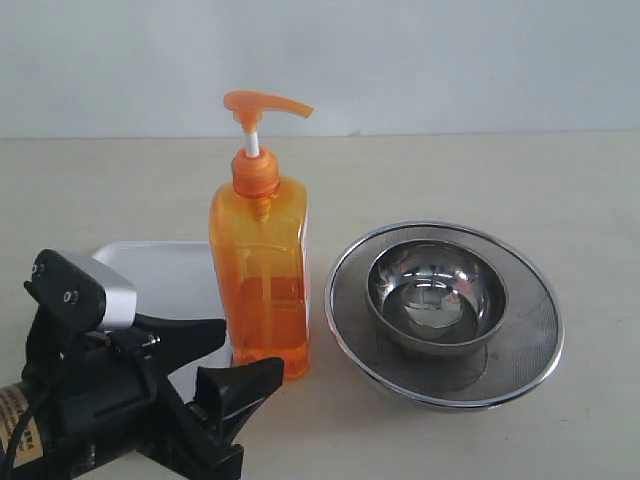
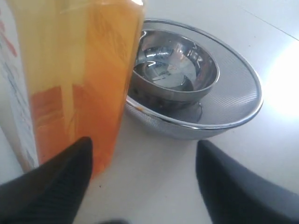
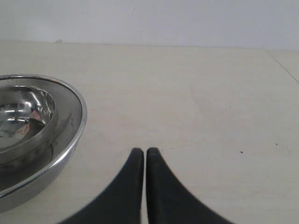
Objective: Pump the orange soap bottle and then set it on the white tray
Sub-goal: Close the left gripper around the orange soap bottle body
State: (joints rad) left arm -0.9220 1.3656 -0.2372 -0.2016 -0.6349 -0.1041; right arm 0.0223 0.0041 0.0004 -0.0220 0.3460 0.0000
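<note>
The orange soap bottle [image 1: 260, 270] stands upright on the table, its pump head [image 1: 262, 106] raised on the white stem. Behind and to its left lies the white tray [image 1: 160, 275], partly covered by my left arm. My left gripper [image 1: 232, 360] is open just in front of the bottle's base, not touching it. In the left wrist view the bottle [image 2: 79, 79] fills the side near one finger, and the left gripper [image 2: 145, 151] holds only bare table between its tips. My right gripper [image 3: 141, 153] is shut and empty, well above the table; the exterior view does not show it.
A round steel bowl [image 1: 436, 294] sits inside a mesh strainer [image 1: 530, 335] right of the bottle, close to it. The strainer's rim [image 3: 77, 130] lies beside my right gripper. The table ends at a pale wall at the back.
</note>
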